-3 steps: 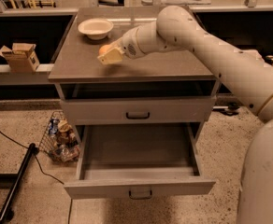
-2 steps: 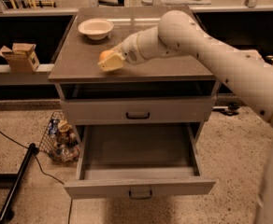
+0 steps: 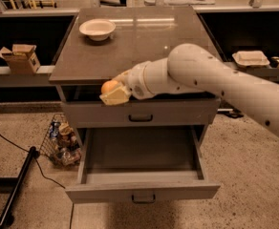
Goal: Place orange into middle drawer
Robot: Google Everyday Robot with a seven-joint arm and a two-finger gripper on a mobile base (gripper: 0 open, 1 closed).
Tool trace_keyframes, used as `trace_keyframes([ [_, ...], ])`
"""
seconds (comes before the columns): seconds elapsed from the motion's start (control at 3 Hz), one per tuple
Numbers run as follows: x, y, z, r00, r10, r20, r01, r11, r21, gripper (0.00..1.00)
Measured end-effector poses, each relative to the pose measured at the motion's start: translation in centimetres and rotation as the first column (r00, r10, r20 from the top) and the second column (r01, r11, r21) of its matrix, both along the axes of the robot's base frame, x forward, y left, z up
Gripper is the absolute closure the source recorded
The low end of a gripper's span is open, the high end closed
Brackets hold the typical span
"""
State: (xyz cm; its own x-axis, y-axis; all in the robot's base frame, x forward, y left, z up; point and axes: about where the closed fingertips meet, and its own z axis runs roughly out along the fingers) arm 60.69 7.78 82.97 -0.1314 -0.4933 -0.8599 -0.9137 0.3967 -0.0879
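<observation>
A cardboard box (image 3: 20, 58) sits on the ledge at far left, with a wire basket (image 3: 60, 138) on the floor beside the cabinet. A white bowl (image 3: 97, 29) rests at the tabletop's (image 3: 149, 42) back left. My fingers (image 3: 115, 97) are closed around the orange (image 3: 109, 86) at the tabletop's front edge, just above the shut top drawer (image 3: 140, 113). Below, the middle drawer (image 3: 142, 191) stands pulled out, while my arm (image 3: 211, 78) reaches in from the right.
</observation>
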Motion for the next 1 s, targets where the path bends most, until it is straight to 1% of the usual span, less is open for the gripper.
trace_keyframes([
  [0.33, -3.9, 0.2, -4.7, 0.998, 0.006, -0.063, -0.005, 1.0, 0.009, 1.0],
  [0.67, -3.9, 0.2, -4.7, 0.998, 0.006, -0.063, -0.005, 1.0, 0.01, 1.0],
  [1.0, -5.0, 0.1, -8.1, 0.9932, 0.0, -0.117, -0.004, 0.999, -0.037, 1.0],
])
